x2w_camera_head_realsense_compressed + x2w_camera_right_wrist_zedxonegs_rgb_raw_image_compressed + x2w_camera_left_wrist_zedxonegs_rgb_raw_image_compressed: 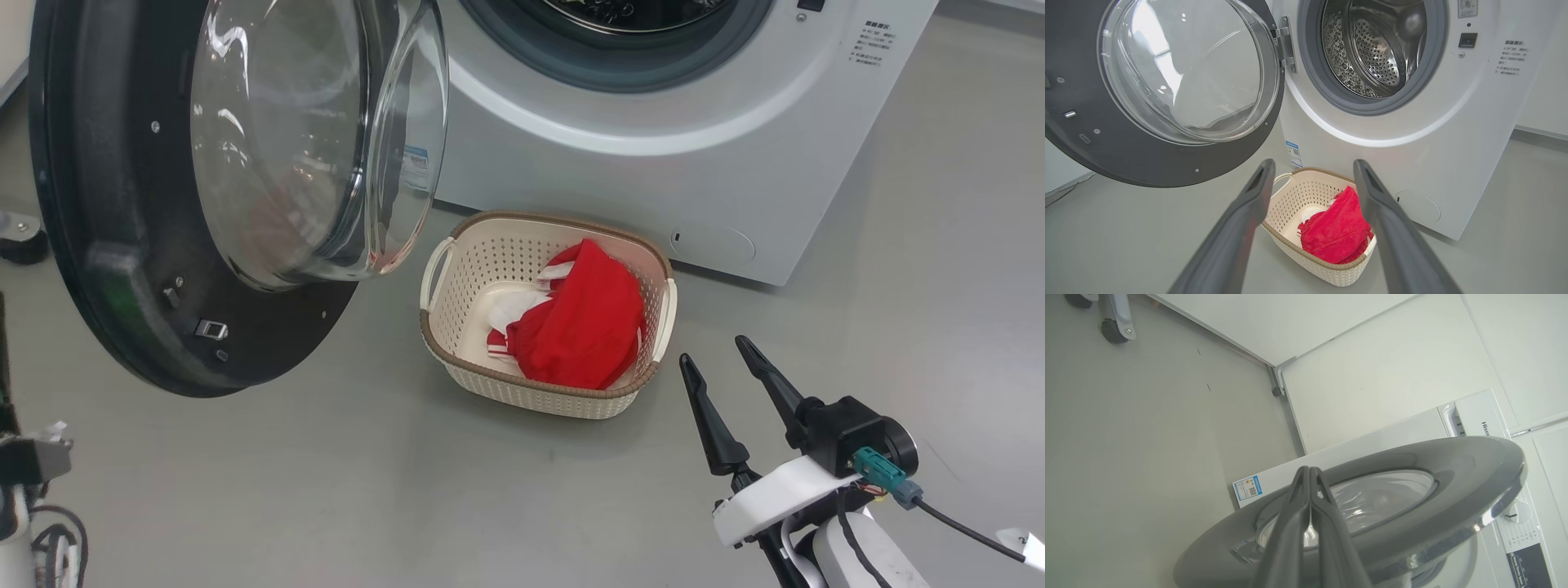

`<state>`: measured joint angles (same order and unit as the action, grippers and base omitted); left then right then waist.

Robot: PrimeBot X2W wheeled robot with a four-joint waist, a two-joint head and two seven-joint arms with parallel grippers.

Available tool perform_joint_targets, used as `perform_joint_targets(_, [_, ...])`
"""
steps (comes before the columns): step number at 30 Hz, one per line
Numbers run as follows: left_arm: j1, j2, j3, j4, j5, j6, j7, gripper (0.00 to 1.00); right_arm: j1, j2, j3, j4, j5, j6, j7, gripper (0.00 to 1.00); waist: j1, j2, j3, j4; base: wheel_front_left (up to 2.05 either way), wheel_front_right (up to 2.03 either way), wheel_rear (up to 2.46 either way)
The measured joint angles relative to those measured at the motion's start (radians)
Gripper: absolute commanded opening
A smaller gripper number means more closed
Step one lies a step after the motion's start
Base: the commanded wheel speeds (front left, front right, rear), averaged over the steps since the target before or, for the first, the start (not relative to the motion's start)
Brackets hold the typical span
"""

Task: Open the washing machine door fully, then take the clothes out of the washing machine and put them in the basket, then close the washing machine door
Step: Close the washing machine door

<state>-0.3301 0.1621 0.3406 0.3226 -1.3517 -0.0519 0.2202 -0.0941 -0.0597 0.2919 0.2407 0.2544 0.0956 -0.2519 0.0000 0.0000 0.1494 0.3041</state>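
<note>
Now we see the clothes lying in the basket by the washing machine, right gripper spread and empty, left gripper pinched together, probably just outside the open washing machine door, so its tips may skid off that glossy face and leave it unlatched.
</note>
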Motion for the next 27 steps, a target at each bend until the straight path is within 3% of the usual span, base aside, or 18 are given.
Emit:
perform_joint_targets(5, [-0.069,-0.084,0.048,0.014,-0.252,0.071,0.162,0.0,-0.001,0.0,0.0,0.003,0.0,0.0,0.0,1.0,0.0,0.0,-0.002,-0.008,0.0,0.0,0.0])
perform_joint_targets(10, [-0.079,-0.069,0.056,0.01,-0.314,0.149,0.276,0.0,-0.001,0.001,0.002,0.007,0.0,0.003,0.0,1.0,0.0,0.0,-0.009,-0.019,0.0,0.0,0.0])
perform_joint_targets(27, [-0.073,-0.019,0.047,-0.015,-0.365,0.171,0.438,0.0,-0.001,0.002,-0.001,0.007,0.002,0.003,0.0,1.0,0.0,0.0,-0.02,-0.03,0.0,0.0,0.0])
